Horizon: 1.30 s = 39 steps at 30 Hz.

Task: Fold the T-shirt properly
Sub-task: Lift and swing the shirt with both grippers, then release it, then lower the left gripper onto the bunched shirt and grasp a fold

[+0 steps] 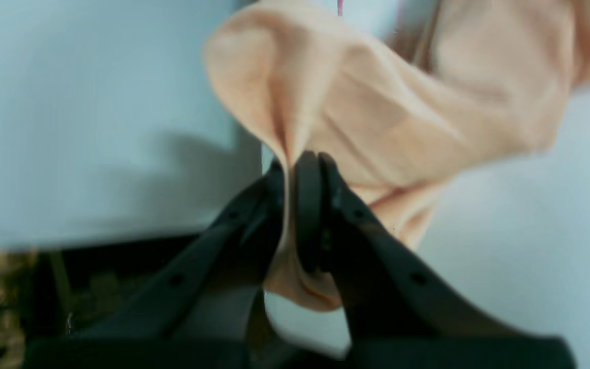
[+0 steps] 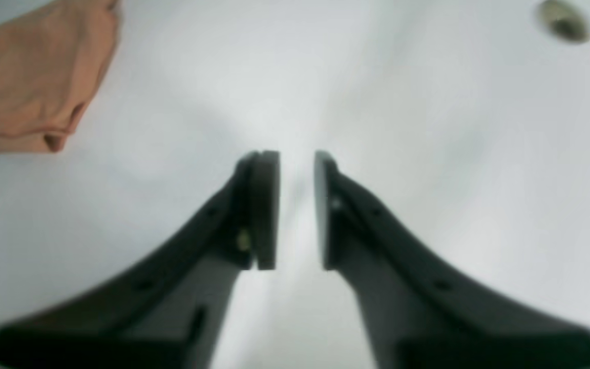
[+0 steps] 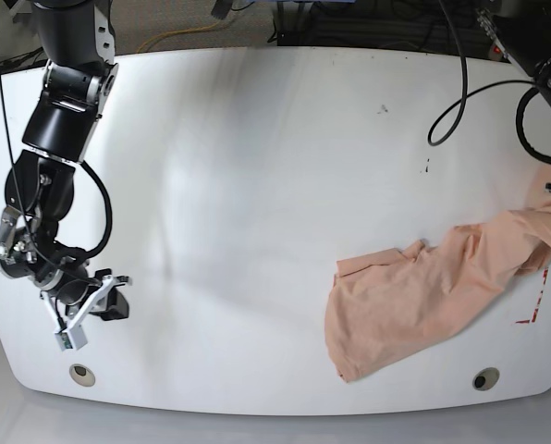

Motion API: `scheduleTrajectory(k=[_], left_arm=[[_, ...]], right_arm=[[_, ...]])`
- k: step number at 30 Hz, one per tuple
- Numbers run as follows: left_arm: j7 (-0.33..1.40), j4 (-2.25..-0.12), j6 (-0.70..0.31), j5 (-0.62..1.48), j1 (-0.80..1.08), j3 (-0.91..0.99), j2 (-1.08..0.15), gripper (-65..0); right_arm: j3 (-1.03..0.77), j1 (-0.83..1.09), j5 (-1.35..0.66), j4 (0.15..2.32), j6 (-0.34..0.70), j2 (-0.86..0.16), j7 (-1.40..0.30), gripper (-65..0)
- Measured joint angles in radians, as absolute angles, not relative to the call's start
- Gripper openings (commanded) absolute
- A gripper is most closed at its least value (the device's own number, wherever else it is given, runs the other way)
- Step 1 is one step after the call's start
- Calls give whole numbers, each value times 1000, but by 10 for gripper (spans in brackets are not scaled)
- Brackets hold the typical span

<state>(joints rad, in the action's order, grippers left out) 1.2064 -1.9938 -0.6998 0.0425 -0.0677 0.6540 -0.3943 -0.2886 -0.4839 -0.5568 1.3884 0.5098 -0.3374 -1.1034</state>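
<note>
- Table [image 3: 257,185]: we see a broad white surface under everything. Most of it lies bare between the two arms.
- T-shirt [image 3: 405,301]: we find the peach garment crumpled and stretched on the side of the table nearest the left arm. One end trails up to the left fingers at the table edge. The rest lies on the surface, well apart from the right fingers. No sleeve or hem is spread flat.
- Left gripper [image 1: 295,169]: we read its fingers as pinching a bunched fold of the shirt. The fabric rises beyond the tips and also hangs down behind them.
- Right gripper [image 2: 295,205]: its fingers stand slightly parted with nothing between them. They hover over bare table. The shirt shows only far off to one side of the tips.
- Table holes [image 3: 485,378]: two small round grommets sit near the front edge. One lies just beyond the shirt's lower corner.
- Risks, as we judge them:
  - The pinch holds a gathered wad, not a single edge. Pulling from there could drag the shirt into a rope instead of flattening it.
  - The grip sits near the table edge. Slack cloth could slide off that edge.
  - With one arm far away, the cloth has no second anchor.
</note>
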Motion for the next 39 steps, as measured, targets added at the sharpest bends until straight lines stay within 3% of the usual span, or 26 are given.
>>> scheduleTrajectory(k=[4, 6, 13, 16, 18, 22, 28, 39], left_arm=[[1203, -1993, -700, 47, 15, 697, -394, -650], [1198, -1993, -700, 50, 59, 724, -381, -650], [1174, -1992, -701, 47, 159, 761, -323, -619], [1174, -1992, -701, 36, 185, 734, -325, -506], [1174, -1992, -701, 38, 200, 704, -325, -371], [1159, -1992, -701, 53, 224, 661, -323, -206], [1168, -1991, -701, 36, 198, 483, -318, -214], [1159, -1847, -697, 15, -102, 266, -138, -211]], right_arm=[[-230, -495, -558, 1305, 509, -288, -1073, -185], [-197, -502, -559, 1262, 509, -265, -1036, -146], [-154, -492, -557, 1220, 499, -181, -981, -143], [-152, -492, -561, 1222, 499, -168, -976, -143], [-153, -492, -561, 1222, 498, -171, -977, -143], [-155, -491, -561, 1222, 498, -181, -979, -143], [-155, -489, -558, 1223, 499, -181, -978, -143], [-157, -423, -554, 1282, 498, -198, -978, -143]])
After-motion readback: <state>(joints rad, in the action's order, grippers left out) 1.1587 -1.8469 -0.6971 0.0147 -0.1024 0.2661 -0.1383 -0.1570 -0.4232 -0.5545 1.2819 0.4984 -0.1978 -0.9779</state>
